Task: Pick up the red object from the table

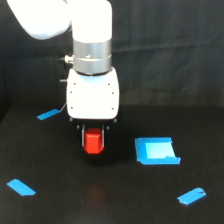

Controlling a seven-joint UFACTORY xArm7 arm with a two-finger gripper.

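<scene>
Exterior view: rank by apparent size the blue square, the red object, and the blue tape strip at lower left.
1. Blue square, clearly largest.
2. Red object, partly hidden between the gripper fingers.
3. Lower-left tape strip, thin; clearly smaller than the red object in area.

The red object [93,141] is a small bright red-orange block, plain and matte, and it sits upright between the two dark fingers under the white gripper body. Whether its lower edge touches the table [100,200] cannot be told. The table is a flat matte black surface, and the block is near its middle in the exterior view.
</scene>
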